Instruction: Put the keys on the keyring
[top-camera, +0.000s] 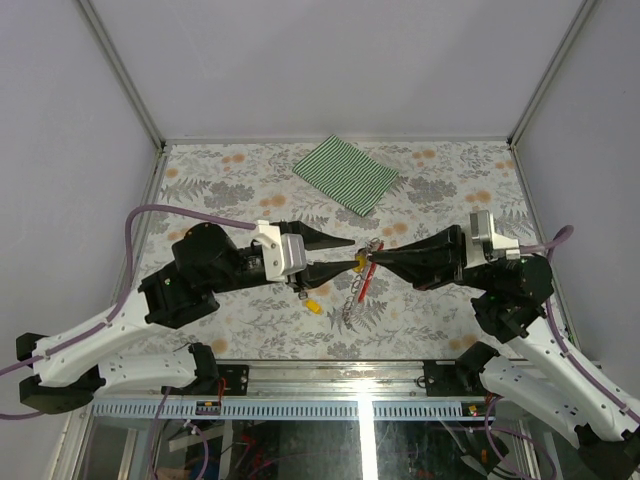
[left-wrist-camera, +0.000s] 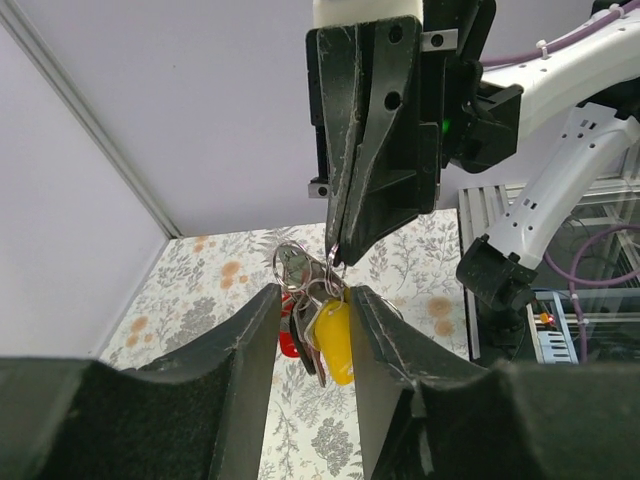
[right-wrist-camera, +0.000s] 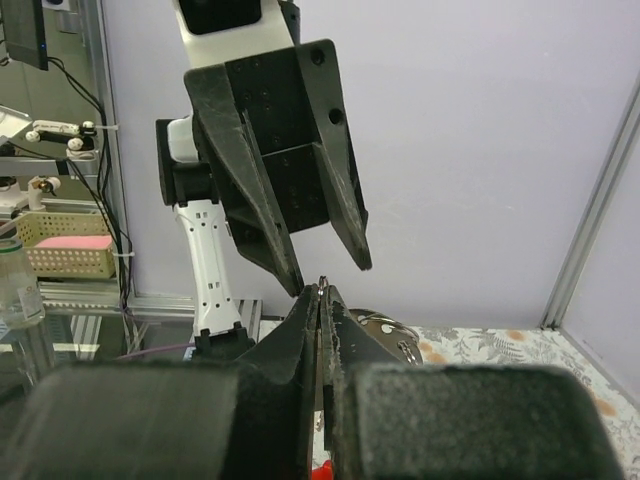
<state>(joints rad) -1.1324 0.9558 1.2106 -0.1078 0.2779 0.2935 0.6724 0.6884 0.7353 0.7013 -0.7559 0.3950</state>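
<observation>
Over the tabletop (top-camera: 220, 170), from above, left fingers (top-camera: 322, 238) and right fingers (top-camera: 408, 258) were met tip to tip, the red keyring (top-camera: 368, 275) hung between, the striped cloth (top-camera: 347, 172) well apart. From the left wrist, left fingers were seen narrowly parted about a yellow key (left-wrist-camera: 335, 342), right ones pinched on the keyring. From the right wrist, these were seen pressed shut. A straight, slow advance of the left fingers, then closing them, was judged safest; room lay behind.

No legible text, labels, brand names, numbers or signs in any of the three views
</observation>
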